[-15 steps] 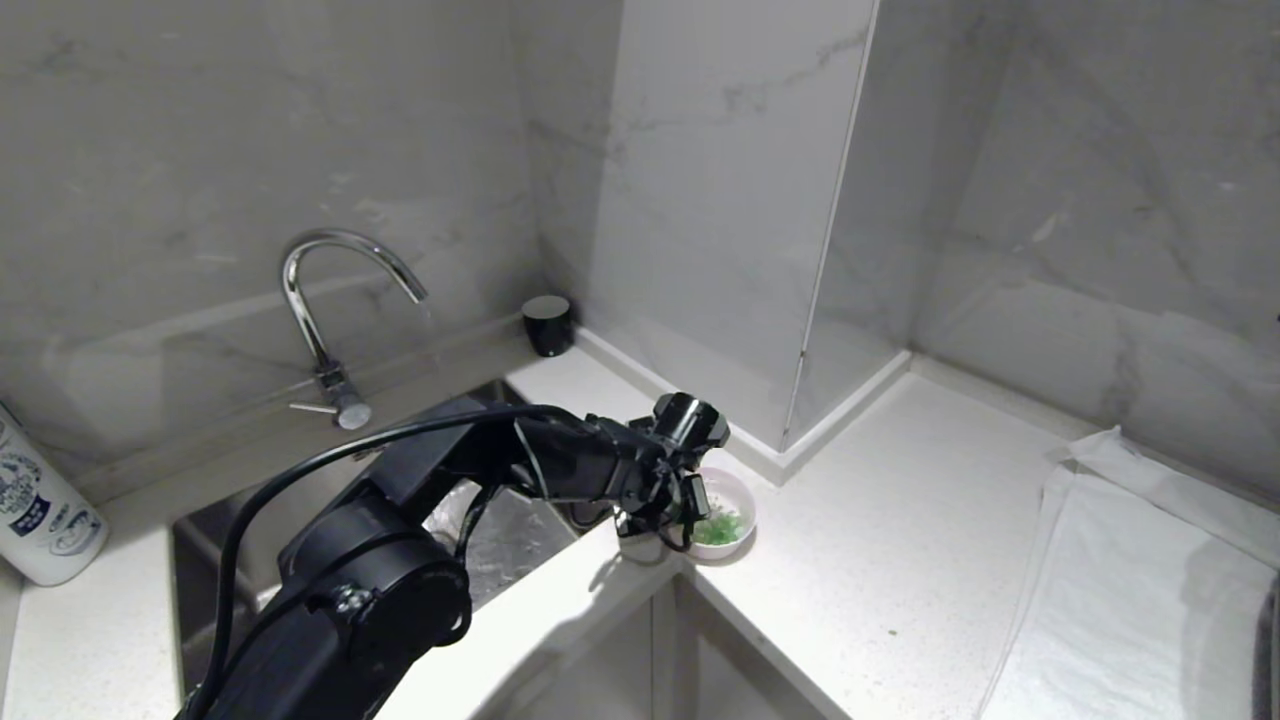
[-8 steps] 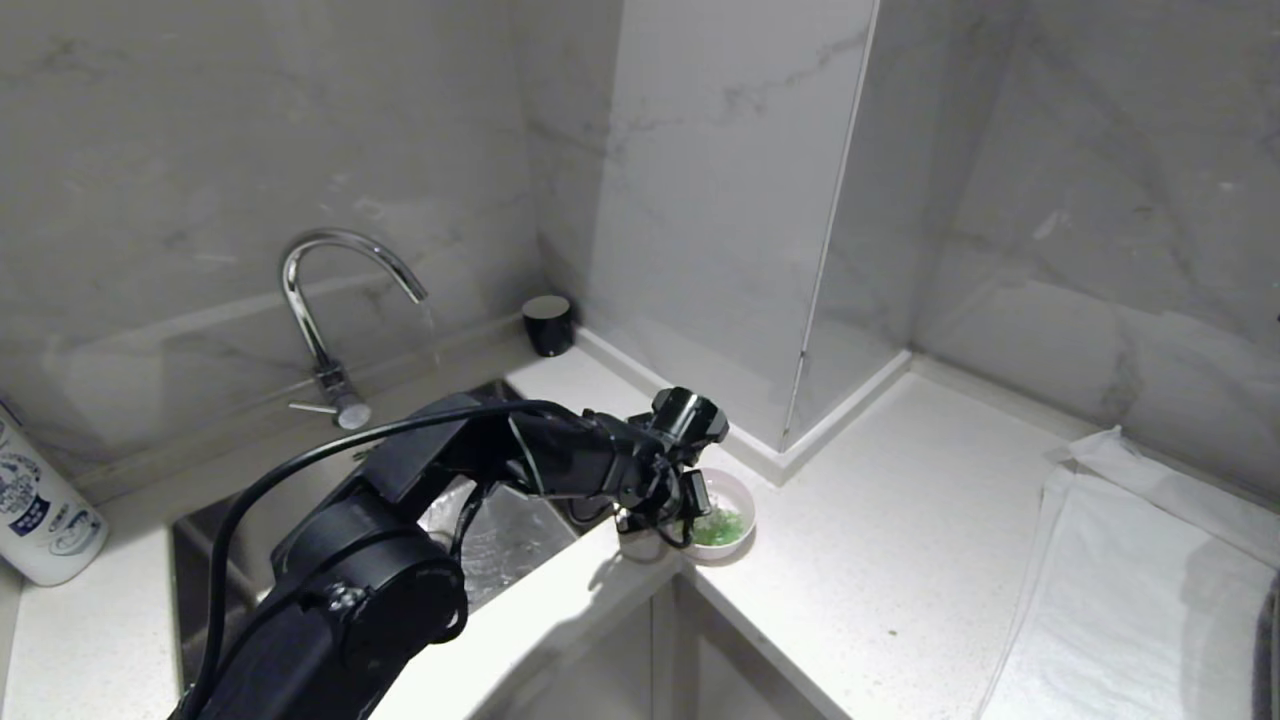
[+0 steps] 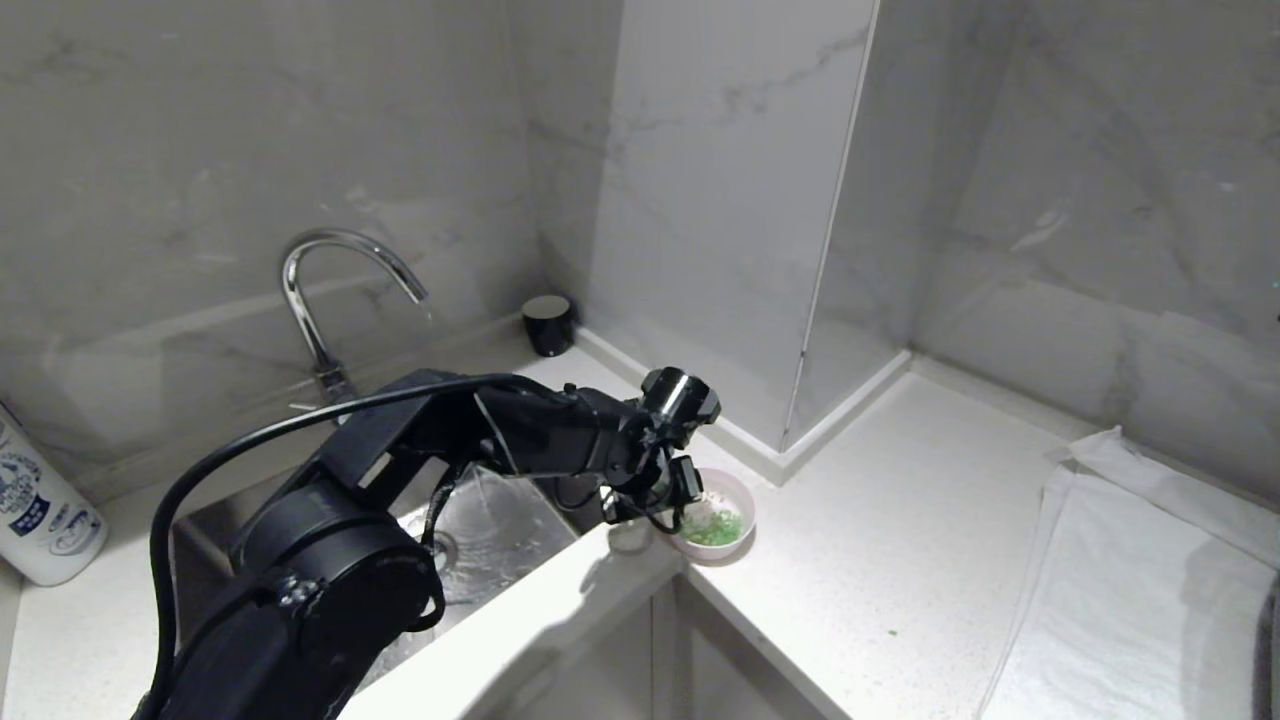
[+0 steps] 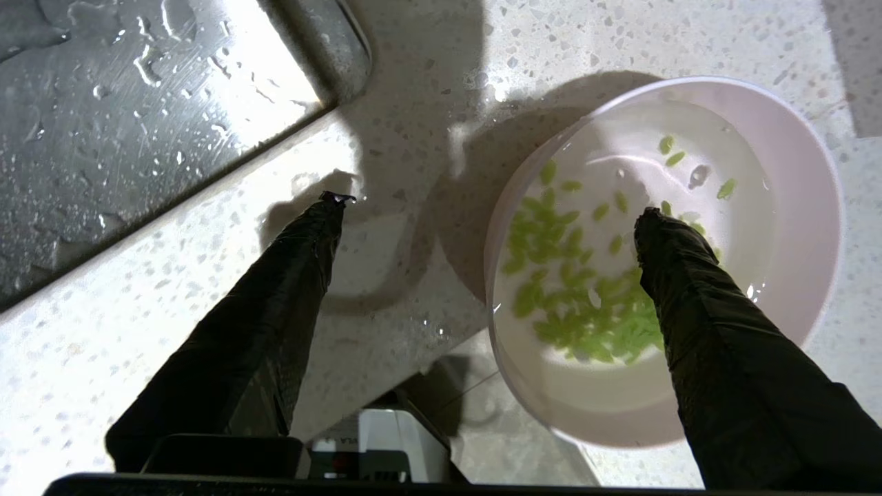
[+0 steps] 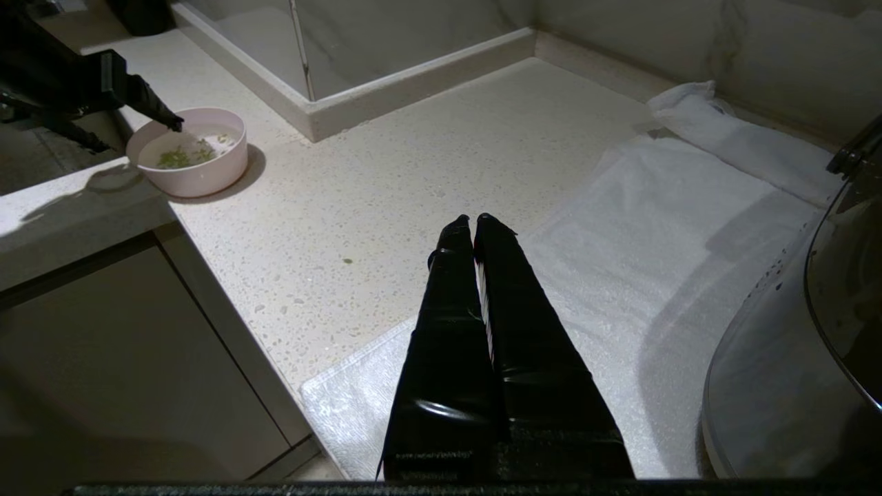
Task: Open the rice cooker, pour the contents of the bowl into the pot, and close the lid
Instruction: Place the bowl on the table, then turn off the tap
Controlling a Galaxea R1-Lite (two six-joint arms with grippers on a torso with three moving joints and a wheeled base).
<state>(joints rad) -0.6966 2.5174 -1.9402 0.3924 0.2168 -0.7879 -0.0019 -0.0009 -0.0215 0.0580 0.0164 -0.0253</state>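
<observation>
The pale pink bowl (image 3: pixel 738 492) (image 4: pixel 813 207) (image 5: pixel 207 176) stands on the white counter at its inner corner, beside the sink. Green bits (image 3: pixel 720 527) (image 4: pixel 572 303) lie in water inside it. My left gripper (image 3: pixel 650 522) (image 4: pixel 490 210) hangs open just above the bowl's sink-side rim. One of its fingers (image 4: pixel 689 275) is over the bowl's inside and the other over the bare counter; nothing is held. My right gripper (image 5: pixel 472 220) is shut and empty above the towel's edge, away from the bowl. I can make out only part of the rice cooker, on the towel.
A steel sink (image 3: pixel 480 540) with a curved tap (image 3: pixel 340 270) lies left of the bowl. A black cup (image 3: pixel 548 323) stands at the back, a white bottle (image 3: pixel 40 510) far left. On the white towel (image 3: pixel 1120 600) sits the rounded grey rice cooker, cut off by the frame.
My left gripper has opened and let go of the bowl's rim, and the hand has risen and drawn back a little. The bowl stays put on the counter.
</observation>
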